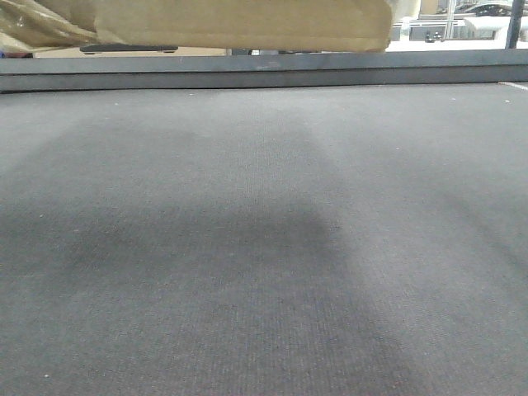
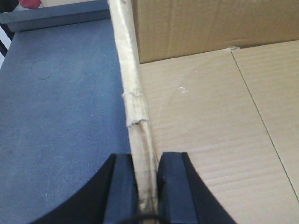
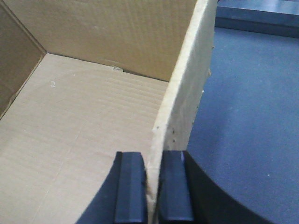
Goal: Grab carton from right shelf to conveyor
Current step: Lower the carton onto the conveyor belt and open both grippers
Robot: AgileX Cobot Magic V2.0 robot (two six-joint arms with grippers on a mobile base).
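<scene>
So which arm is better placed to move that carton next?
Neither alone: the left gripper and right gripper each pinch an opposite wall of the carton, so both should move it.

Soft, even light up front, a broad dim shadow lying on the grey surface below the carton, background right of it blown out white. Wrist views bright and even, corrugations crisp; left hand and right hand at the carton's walls blur into flat black.
</scene>
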